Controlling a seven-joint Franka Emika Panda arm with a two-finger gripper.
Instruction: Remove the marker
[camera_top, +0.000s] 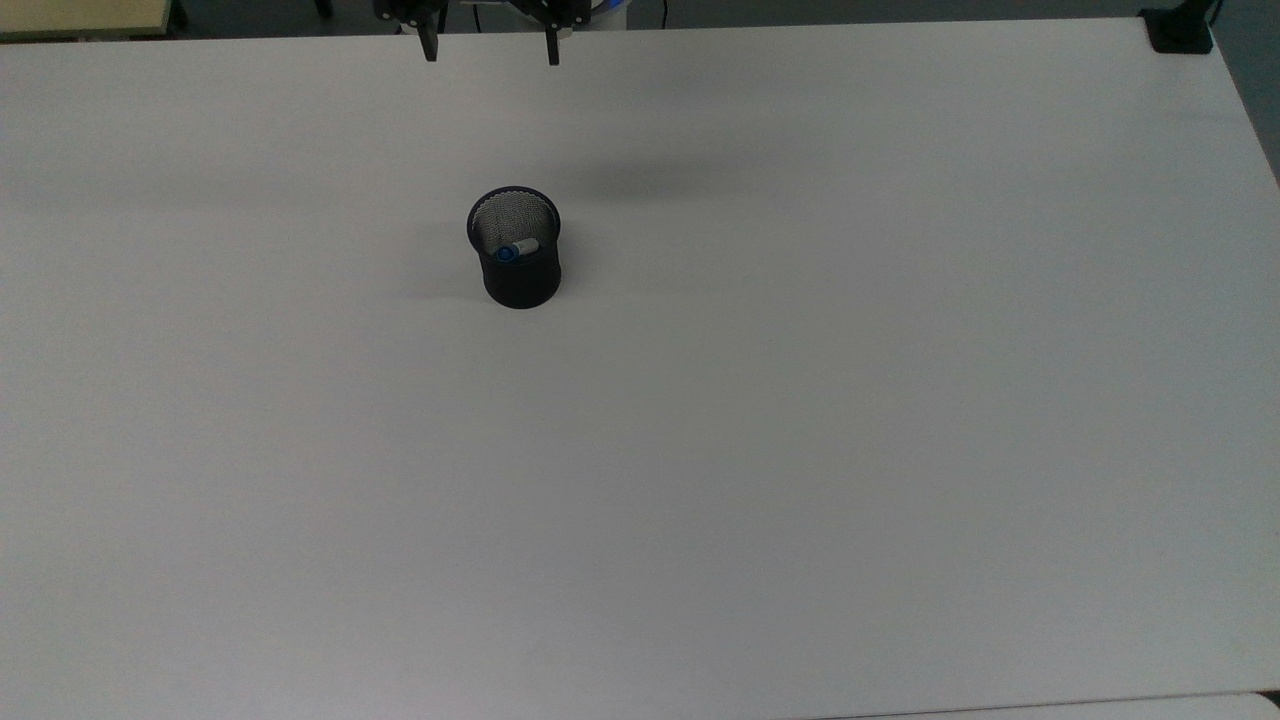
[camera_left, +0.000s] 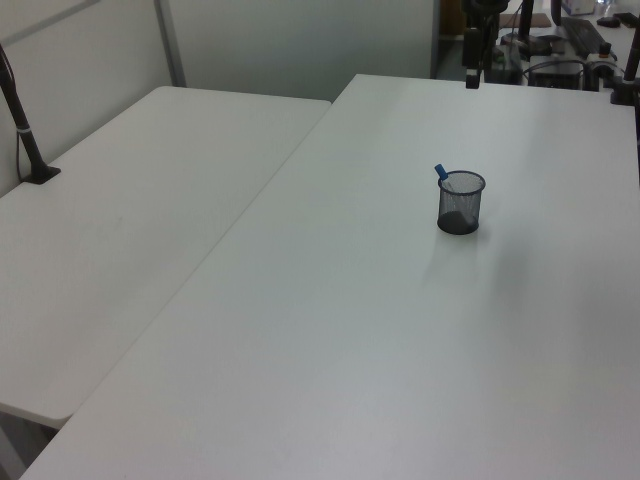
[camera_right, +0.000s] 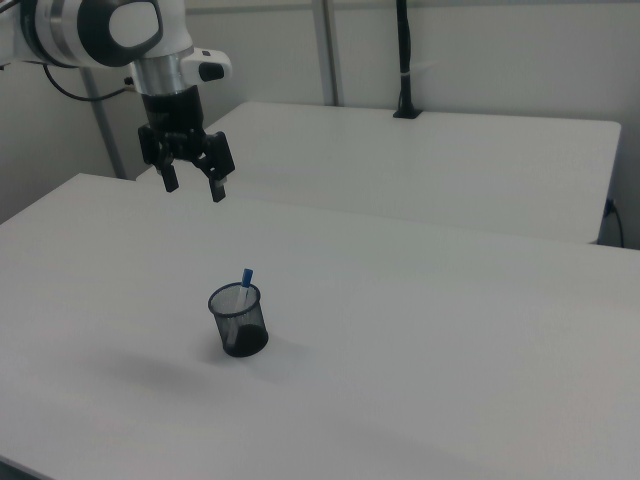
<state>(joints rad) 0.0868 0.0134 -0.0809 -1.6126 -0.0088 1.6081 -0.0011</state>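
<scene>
A black mesh cup (camera_top: 518, 250) (camera_left: 461, 203) (camera_right: 239, 322) stands upright on the white table (camera_top: 800, 400). The marker (camera_top: 515, 250) (camera_left: 441, 173) (camera_right: 245, 281) leans inside it, white barrel down and blue cap poking just above the rim. My gripper (camera_top: 490, 50) (camera_right: 193, 187) hangs high above the table, well apart from the cup, at the top view's upper edge and up and to the left of the cup in the right view. Its two black fingers are spread wide with nothing between them.
A second white table (camera_left: 120, 230) (camera_right: 430, 160) adjoins this one. A black post on a clamp (camera_right: 404, 60) (camera_left: 25, 130) stands on its far side. Another black clamp (camera_top: 1180, 30) sits at the top view's upper right table corner. Cables and gear (camera_left: 560, 50) lie beyond the table's end.
</scene>
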